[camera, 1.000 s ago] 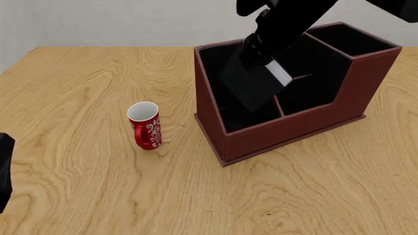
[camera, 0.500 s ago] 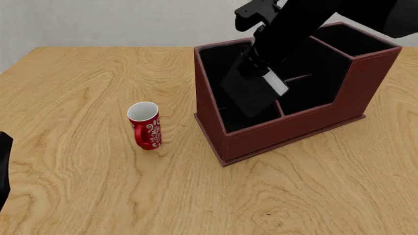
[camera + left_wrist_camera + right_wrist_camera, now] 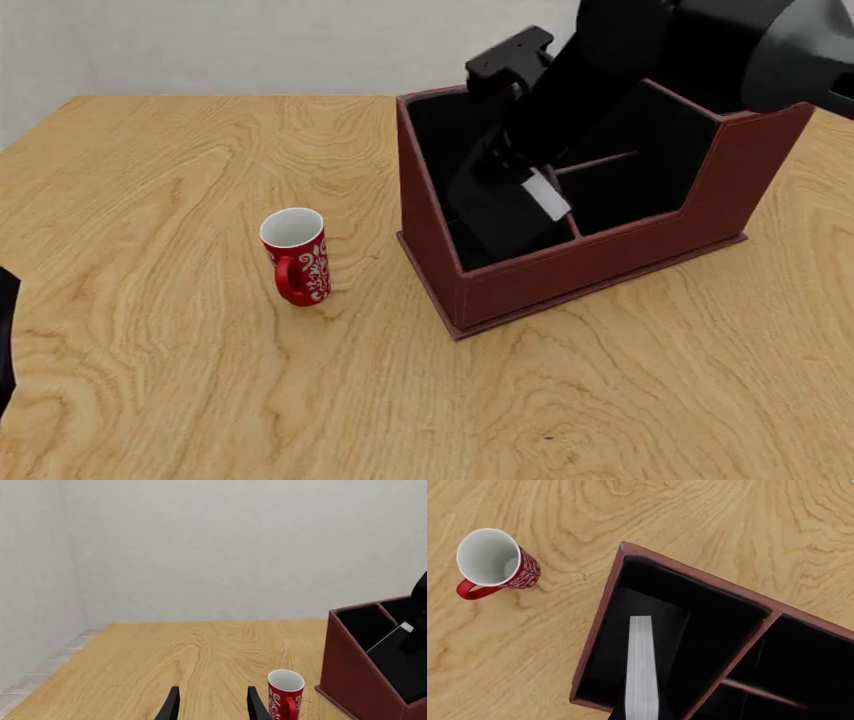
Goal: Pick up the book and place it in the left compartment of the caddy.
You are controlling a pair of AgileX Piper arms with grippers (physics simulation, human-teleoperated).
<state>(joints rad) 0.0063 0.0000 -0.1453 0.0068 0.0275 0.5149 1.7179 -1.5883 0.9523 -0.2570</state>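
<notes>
The black book with white page edges stands tilted, its lower part inside the left compartment of the red-brown caddy. My right gripper is shut on the book's upper end and reaches down from the upper right. In the right wrist view the book's page edges run down into that long black-lined compartment. My left gripper is open and empty, low over the table and far to the left of the caddy.
A red-and-white mug stands upright on the wooden table, left of the caddy; it also shows in the left wrist view and the right wrist view. Part of the left arm shows at the left edge.
My right gripper has moved down and slightly left with the book, sinking it deeper into the left compartment. The mug and the caddy have stayed put; the left arm has moved slightly left.
</notes>
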